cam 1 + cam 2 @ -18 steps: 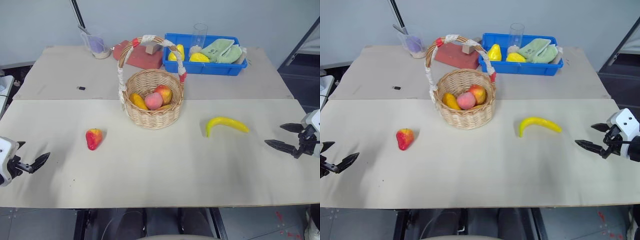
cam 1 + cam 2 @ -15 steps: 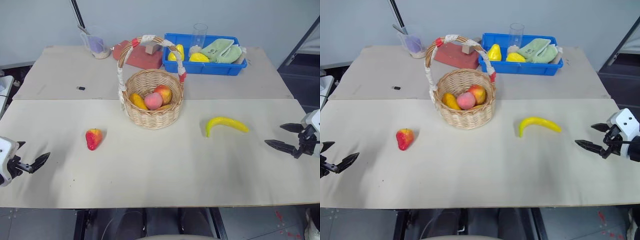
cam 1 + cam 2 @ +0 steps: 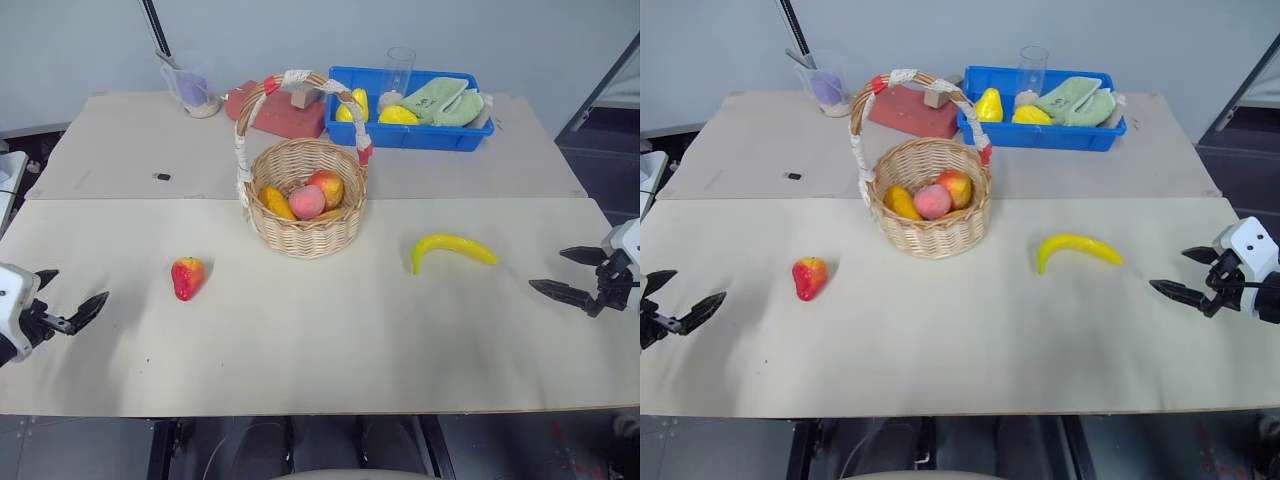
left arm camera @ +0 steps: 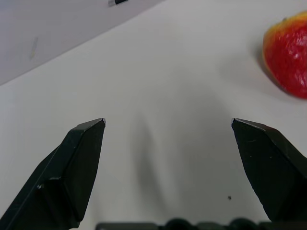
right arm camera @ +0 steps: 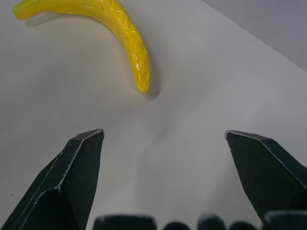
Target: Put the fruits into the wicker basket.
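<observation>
A curved yellow banana [image 3: 452, 248] lies on the table, right of the wicker basket [image 3: 306, 232], which holds several fruits. A small red fruit with a yellow-orange patch [image 3: 186, 277] lies left of the basket. My left gripper [image 3: 70, 297] is open at the table's left edge, well short of the red fruit [image 4: 288, 62]. At the right edge my right gripper [image 3: 560, 272] is open and empty, and the banana [image 5: 120, 26] lies a short way ahead of its fingertips.
A blue plastic bin [image 3: 410, 132] with yellow fruits, a green cloth and a glass stands at the back. A red block [image 3: 283, 114] and a clear cup [image 3: 193, 90] sit behind the basket. A small dark item [image 3: 162, 177] lies at the back left.
My left gripper has edged a little inward over the table toward the red fruit. The right gripper, the fruits and the basket have not moved.
</observation>
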Robot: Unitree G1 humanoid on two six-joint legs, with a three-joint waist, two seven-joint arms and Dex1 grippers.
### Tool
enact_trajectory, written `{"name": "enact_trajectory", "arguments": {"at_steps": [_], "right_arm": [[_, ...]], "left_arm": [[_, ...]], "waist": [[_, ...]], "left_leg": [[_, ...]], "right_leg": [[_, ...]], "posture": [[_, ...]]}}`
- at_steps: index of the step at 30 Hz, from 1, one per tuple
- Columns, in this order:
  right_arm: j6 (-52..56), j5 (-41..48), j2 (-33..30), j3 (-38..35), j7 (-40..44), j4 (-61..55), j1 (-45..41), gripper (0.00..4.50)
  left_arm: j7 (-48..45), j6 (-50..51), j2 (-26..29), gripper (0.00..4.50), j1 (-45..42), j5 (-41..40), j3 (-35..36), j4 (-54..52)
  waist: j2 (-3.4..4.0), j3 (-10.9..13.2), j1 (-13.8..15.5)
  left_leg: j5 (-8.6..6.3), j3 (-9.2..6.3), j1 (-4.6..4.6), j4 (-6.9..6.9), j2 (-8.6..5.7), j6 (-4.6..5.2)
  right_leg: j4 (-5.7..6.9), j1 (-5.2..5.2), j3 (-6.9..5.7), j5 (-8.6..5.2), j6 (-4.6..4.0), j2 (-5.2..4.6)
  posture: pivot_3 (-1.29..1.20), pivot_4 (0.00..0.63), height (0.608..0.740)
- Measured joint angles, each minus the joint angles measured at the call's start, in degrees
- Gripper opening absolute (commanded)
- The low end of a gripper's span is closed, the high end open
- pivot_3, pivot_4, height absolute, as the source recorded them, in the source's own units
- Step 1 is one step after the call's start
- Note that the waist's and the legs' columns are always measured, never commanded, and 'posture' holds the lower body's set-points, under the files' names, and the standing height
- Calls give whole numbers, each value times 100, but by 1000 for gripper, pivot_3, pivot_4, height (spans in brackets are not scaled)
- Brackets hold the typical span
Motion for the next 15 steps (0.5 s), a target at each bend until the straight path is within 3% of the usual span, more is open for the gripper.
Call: {"name": "enact_trajectory", "arguments": {"at_steps": [6, 15], "right_arm": [[200, 99, 32, 0, 1, -283, -89, 4474], [1762, 1371, 5, 451, 664, -3170, -335, 4474]], "left_arm": [[-207, 238, -104, 4500, 81, -173, -37, -218], [146, 1369, -677, 4500, -373, -873, -620, -1109]], "waist": [[1, 0, -5], [2, -1, 29]], "left_leg": [[0, 3, 0, 0, 1, 0], [-1, -11, -5, 7, 2, 2]], "right_leg": [[2, -1, 2, 0, 0, 0], [7, -2, -2, 0, 1, 0]], "posture": [[0, 150, 740], [0, 150, 740]]}}
